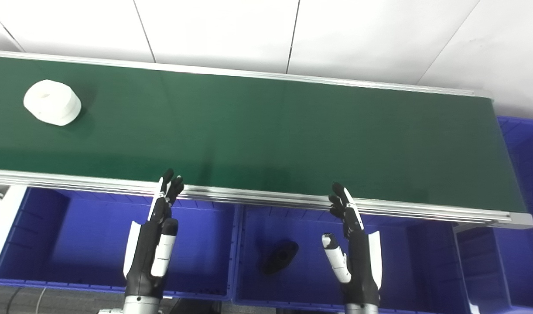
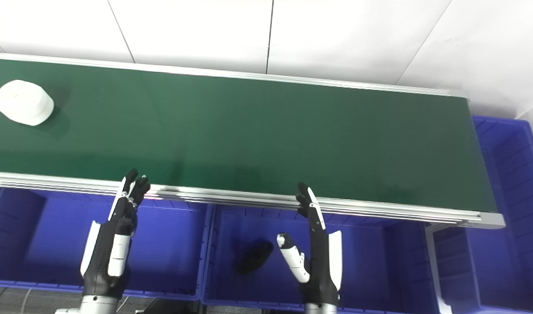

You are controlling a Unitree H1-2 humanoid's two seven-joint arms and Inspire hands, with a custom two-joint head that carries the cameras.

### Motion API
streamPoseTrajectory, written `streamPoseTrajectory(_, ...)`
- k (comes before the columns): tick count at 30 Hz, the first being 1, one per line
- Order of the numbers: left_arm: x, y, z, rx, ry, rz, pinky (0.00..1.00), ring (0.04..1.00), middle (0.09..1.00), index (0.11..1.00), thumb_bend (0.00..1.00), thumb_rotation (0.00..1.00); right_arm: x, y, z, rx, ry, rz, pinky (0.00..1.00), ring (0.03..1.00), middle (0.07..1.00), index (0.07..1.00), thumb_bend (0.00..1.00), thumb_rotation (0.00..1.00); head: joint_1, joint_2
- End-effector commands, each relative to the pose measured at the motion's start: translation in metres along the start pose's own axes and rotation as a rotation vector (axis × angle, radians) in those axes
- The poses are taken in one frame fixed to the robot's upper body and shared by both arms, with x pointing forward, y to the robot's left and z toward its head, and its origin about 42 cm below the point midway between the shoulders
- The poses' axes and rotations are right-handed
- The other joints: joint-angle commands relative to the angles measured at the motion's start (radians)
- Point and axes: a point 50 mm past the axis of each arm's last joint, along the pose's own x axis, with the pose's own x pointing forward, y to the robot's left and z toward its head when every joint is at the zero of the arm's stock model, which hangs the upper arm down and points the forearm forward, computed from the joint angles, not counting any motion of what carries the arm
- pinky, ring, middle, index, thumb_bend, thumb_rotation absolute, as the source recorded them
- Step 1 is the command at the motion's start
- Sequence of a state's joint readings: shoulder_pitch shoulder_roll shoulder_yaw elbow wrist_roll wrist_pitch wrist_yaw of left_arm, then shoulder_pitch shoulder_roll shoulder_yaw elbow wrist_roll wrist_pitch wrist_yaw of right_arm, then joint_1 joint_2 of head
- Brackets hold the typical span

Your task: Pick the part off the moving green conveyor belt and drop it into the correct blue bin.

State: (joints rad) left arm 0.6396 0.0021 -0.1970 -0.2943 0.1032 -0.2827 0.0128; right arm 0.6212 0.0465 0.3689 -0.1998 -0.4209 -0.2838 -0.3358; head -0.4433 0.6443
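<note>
1. The green conveyor belt (image 1: pixel 266 131) runs across the view.
2. Blue bins (image 1: pixel 96 244) sit below the belt's near rail; one holds a black part (image 1: pixel 280 256).
3. Left hand (image 1: pixel 155 244) and right hand (image 1: pixel 353 248) hover at that rail, fingers spread, empty.
4. The white part (image 1: pixel 52 102) lies at the belt's far left.

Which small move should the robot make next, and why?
Probably reach the left hand toward the white part on the belt. Both hands are open and empty over the bins, the right hand farther away.
</note>
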Motion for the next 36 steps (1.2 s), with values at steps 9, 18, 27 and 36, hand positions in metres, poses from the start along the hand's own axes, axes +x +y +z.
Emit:
streamPoseTrajectory(9,-0.001,0.000,0.004,-0.017,-0.047,-0.014,1.00,0.962,0.964,0.994,0.53,1.00,-0.001,0.081,0.020,0.105,0.015,0.086,0.82,0.867,0.909,0.908,0.75,1.00,0.017,-0.017)
streamPoseTrajectory(18,-0.002,-0.008,-0.008,-0.006,-0.040,-0.004,1.00,0.940,0.942,0.973,0.60,1.00,-0.001,0.077,0.007,0.116,0.010,0.072,0.80,0.854,0.902,0.899,0.77,1.00,0.083,-0.106)
streamPoseTrajectory(27,0.000,-0.018,-0.021,-0.018,-0.057,0.030,1.00,0.896,0.910,0.936,0.63,1.00,-0.001,0.074,-0.008,0.125,0.016,0.081,0.80,0.857,0.907,0.896,0.77,1.00,0.136,-0.171)
streamPoseTrajectory(36,0.001,-0.019,-0.020,0.005,-0.042,0.016,1.00,0.902,0.911,0.937,0.64,1.00,0.000,0.072,-0.010,0.124,0.016,0.079,0.79,0.847,0.902,0.887,0.76,1.00,0.189,-0.171)
